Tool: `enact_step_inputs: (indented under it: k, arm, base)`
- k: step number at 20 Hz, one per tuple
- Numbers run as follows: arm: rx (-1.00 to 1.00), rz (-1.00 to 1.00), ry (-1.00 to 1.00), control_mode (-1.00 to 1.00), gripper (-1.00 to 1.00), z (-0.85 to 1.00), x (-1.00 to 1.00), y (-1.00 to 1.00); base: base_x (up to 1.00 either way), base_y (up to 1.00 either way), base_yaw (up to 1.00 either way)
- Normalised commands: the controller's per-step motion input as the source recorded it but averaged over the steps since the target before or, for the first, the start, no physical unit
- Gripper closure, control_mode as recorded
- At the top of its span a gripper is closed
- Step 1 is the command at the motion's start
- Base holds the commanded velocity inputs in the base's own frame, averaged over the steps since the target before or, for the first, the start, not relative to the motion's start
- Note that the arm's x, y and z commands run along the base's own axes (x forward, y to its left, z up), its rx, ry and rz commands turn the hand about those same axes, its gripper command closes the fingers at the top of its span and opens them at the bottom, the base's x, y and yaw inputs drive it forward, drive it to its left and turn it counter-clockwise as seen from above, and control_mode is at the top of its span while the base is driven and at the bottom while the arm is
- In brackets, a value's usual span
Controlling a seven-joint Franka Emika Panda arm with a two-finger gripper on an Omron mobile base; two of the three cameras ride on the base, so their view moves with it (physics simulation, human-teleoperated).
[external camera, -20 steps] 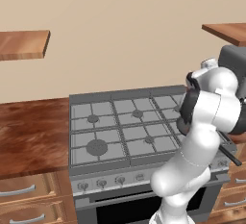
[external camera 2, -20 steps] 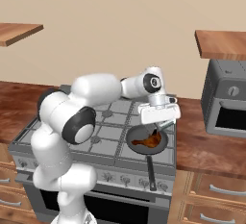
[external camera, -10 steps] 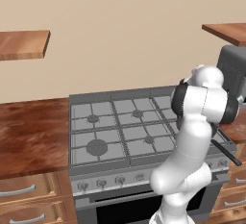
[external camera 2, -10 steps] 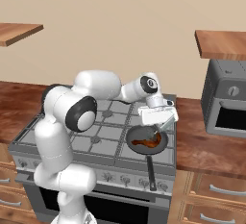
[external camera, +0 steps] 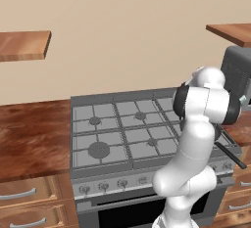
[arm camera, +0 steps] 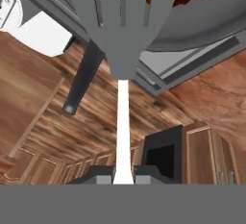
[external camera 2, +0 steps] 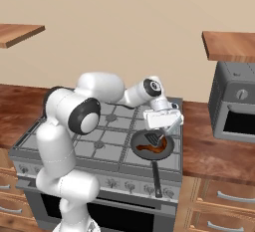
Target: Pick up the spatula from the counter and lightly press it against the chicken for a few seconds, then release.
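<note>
Grey stove [external camera 2: 94, 139] between wooden counters [external camera 2: 219, 156]; the arm stretches across it, gripper [external camera 2: 162, 126] clenched on the spatula [arm camera: 122, 31], pan [external camera 2: 168, 147] just beneath

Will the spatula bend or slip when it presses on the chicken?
The grey slotted spatula with its thin white handle looks straight, so probably stiff. The gripper pinches only the narrow handle's end, so it might pivot under pressing.

Bright, flat, even light all over. Only faint, soft shadows. A little fuzzy and blocky up close.
</note>
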Motion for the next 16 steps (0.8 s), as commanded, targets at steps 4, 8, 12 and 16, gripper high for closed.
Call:
enact_step_inputs:
  k: [4,8,12,16]
  arm:
    - [0.0,0.08,0.0,-1.0,1.0,0.0,0.0,0.0]
    - [0.0,0.08,0.01,-1.0,1.0,-0.05,0.0,0.0]
    - [0.0,0.08,0.01,-1.0,1.0,-0.04,0.0,0.0]
    - [0.0,0.07,0.0,-1.0,1.0,-0.01,0.0,0.0]
  base:
    - [0.0,0.0,0.0]
    - [0.0,0.0,0.0]
    - [0.0,0.0,0.0]
    - [0.0,0.0,0.0]
